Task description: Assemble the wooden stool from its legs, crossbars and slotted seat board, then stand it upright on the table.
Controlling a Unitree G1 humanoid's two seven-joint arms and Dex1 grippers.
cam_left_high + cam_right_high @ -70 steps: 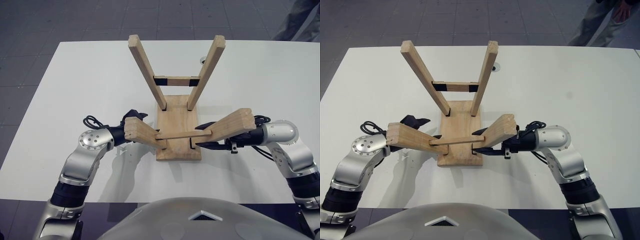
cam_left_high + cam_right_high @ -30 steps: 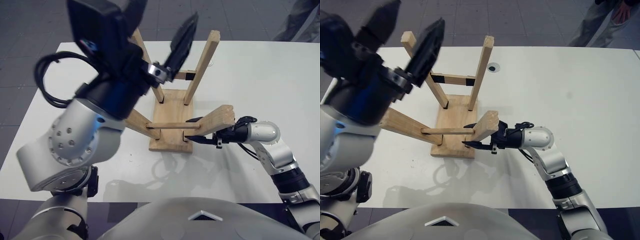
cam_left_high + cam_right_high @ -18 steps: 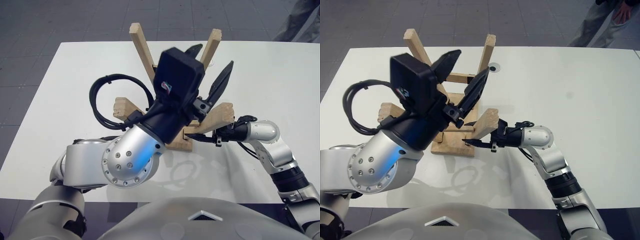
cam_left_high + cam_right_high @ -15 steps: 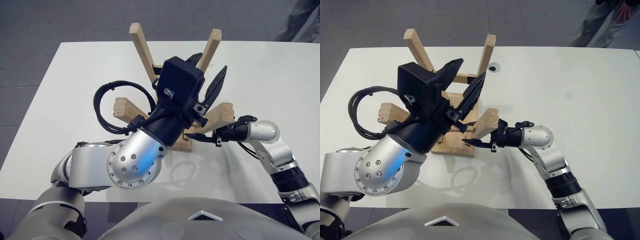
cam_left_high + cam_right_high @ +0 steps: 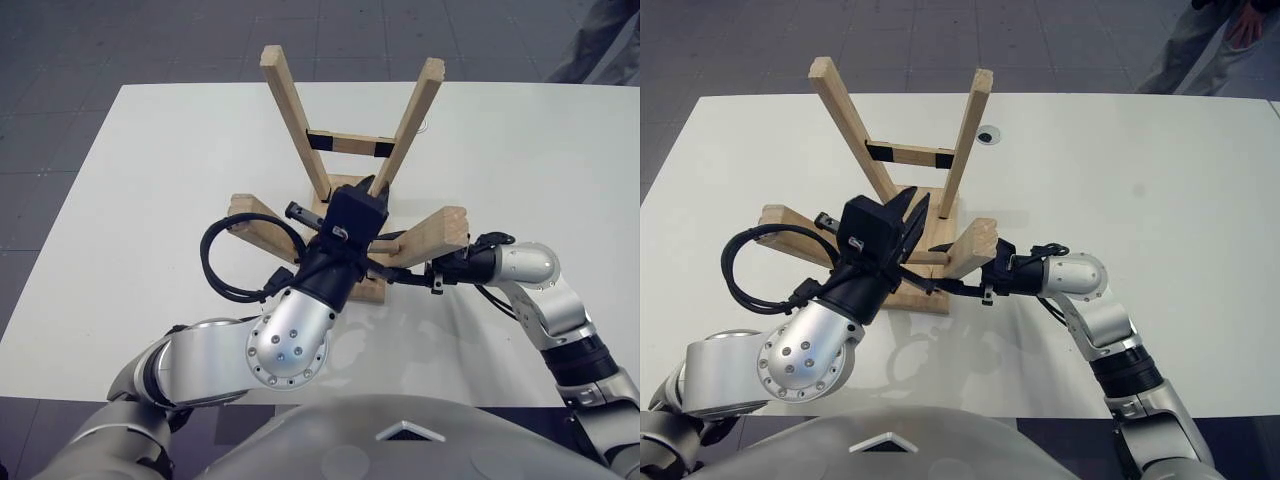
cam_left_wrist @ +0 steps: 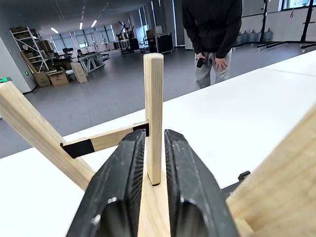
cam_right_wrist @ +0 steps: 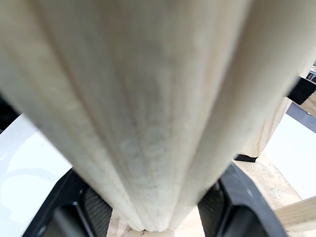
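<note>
Upturned pale bare-wood stool, square-section, visible grain | black right gripper clamps near right leg | black left gripper narrowly parted, empty

Bright, even o/head light; soft shadows on table.

**Left arm folded in front, right arm reaching in low from the side**

Our left arm bends sharply at the elbow close in front of us, and the forearm runs forward above the worktop. The left tool points away from us, with its two fingers parallel and a narrow gap between them. Our right arm comes in from the right with the elbow bent and the forearm low and nearly level. The right tool points toward our left, its fingers clamped on either side of a stool leg.
</note>
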